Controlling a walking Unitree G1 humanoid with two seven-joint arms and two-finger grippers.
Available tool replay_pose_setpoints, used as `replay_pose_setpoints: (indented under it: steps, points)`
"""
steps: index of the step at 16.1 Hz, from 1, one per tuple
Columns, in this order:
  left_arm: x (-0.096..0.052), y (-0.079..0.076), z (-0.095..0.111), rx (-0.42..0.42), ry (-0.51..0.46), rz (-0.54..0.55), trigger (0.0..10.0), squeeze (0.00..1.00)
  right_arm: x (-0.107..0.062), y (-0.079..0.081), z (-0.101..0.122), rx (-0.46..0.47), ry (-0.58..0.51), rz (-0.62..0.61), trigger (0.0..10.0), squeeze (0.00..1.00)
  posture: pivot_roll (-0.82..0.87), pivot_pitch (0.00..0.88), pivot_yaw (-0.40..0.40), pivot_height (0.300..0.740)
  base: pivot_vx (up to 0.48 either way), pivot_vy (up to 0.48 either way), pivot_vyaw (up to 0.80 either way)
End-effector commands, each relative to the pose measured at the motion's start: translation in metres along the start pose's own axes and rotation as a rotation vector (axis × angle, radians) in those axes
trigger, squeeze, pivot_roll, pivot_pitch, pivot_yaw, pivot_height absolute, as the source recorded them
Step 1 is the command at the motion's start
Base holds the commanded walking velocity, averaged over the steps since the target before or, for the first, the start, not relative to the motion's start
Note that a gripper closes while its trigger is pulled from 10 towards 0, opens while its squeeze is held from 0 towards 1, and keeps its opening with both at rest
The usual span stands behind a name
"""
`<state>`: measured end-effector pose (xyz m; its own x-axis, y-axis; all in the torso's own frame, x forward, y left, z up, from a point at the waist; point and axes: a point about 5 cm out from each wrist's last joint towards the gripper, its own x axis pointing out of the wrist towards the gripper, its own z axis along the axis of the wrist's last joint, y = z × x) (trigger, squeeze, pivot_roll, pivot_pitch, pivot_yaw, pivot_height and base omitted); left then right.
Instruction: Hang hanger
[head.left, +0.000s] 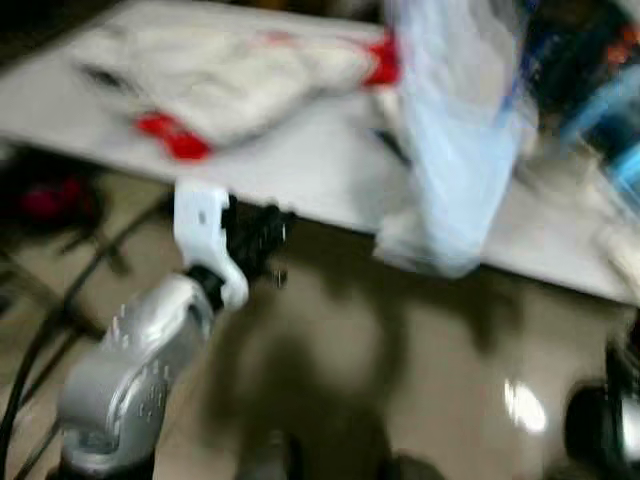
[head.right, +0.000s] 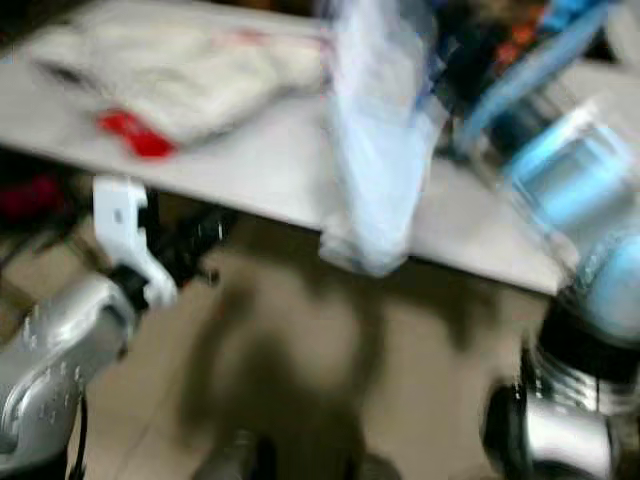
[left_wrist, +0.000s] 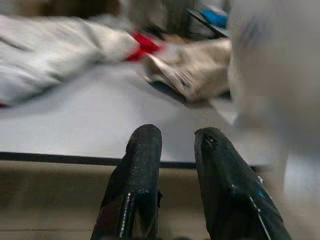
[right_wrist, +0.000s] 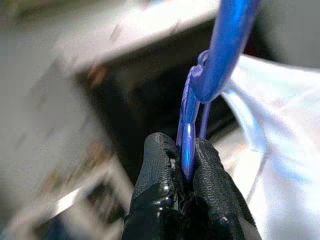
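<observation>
Right gripper (right_wrist: 184, 167) is pinching the blue hanger (right_wrist: 220, 55) fast, carrying its pale garment (head.left: 450, 150) dangling at upper right; left gripper (left_wrist: 172, 150) is idling — jaws slightly apart, empty.

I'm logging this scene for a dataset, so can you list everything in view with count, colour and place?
Table: one, pale grey, ahead of the robot.
Garment: one, white with red trim, lying on the table's left part.
Hanger: one, blue, pinched in the right gripper.
Hanging garment: one, pale blue-white, on the hanger, draping over the table edge.
Cables: several, dark, on the floor at left.
Left gripper: black fingers slightly apart, empty, before the table edge.
Right gripper: black fingers closed on the hanger.
</observation>
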<state>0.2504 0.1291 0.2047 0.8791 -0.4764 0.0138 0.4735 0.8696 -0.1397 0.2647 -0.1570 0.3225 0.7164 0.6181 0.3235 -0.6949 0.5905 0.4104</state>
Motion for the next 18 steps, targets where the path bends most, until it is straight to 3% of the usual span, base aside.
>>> replay_pose_setpoints:
  steps: [1,3,6,8,9,10,11,12,13,14,17,18]
  points:
    - [0.0,-0.003,0.0,0.006,0.0,-0.004,10.0,0.0,-0.003,0.0,-0.004,-0.017,0.02,0.0,10.0,0.0,-0.15,0.108,0.047,0.74,0.0,0.0,0.8]
    - [0.001,-0.005,-0.004,0.024,0.024,-0.012,10.0,0.0,-0.016,-0.041,-0.026,0.004,0.049,-0.243,10.0,0.0,-0.15,0.104,0.049,0.74,0.0,0.0,0.8]
    - [0.001,-0.004,-0.006,0.046,0.031,0.0,10.0,0.0,-0.022,-0.059,-0.029,0.04,0.013,-0.333,10.0,0.0,-0.14,0.095,0.044,0.74,0.0,0.0,0.8]
    - [0.004,-0.003,-0.005,0.061,0.028,0.007,10.0,0.0,-0.027,-0.081,-0.012,-0.018,-0.046,-0.438,10.0,0.0,-0.14,0.09,0.047,0.74,0.0,0.0,0.8]
    - [0.005,-0.003,-0.004,0.058,0.019,0.008,10.0,0.0,-0.03,-0.087,0.003,-0.06,-0.08,-0.455,10.0,0.0,-0.14,0.09,0.05,0.74,0.0,0.0,0.8]
    - [0.006,-0.002,0.0,0.053,-0.003,0.009,10.0,0.0,-0.033,-0.095,0.048,-0.163,-0.194,-0.486,10.0,0.0,-0.13,0.093,0.054,0.74,0.0,0.0,0.8]
    - [0.005,0.0,0.005,0.045,-0.022,0.012,10.0,0.0,-0.039,-0.085,0.119,-0.241,-0.407,-0.468,10.0,0.0,-0.13,0.094,0.053,0.74,0.0,0.0,0.8]
    - [0.004,0.003,0.005,0.05,-0.017,0.02,10.0,0.0,-0.04,-0.058,0.165,-0.316,-0.532,-0.371,10.0,0.0,-0.13,0.095,0.052,0.74,0.0,0.0,0.8]
    - [0.003,0.004,0.005,0.055,-0.013,0.023,10.0,0.0,-0.038,-0.048,0.173,-0.346,-0.544,-0.332,10.0,0.0,-0.13,0.098,0.048,0.74,0.0,0.0,0.8]
    - [0.003,0.003,0.003,0.054,-0.008,0.024,10.0,0.0,-0.028,-0.035,0.165,-0.374,-0.493,-0.253,10.0,0.0,-0.13,0.102,0.044,0.74,0.0,0.0,0.8]
    - [0.004,-0.004,0.001,0.043,-0.008,0.009,10.0,0.0,-0.01,-0.032,0.092,-0.281,-0.268,-0.092,10.0,0.0,-0.12,0.104,0.044,0.74,0.0,0.0,0.8]
    - [0.004,-0.004,0.001,0.043,-0.007,0.006,10.0,0.0,-0.01,-0.031,0.084,-0.275,-0.243,-0.069,10.0,0.0,-0.13,0.104,0.047,0.74,0.0,0.0,0.8]
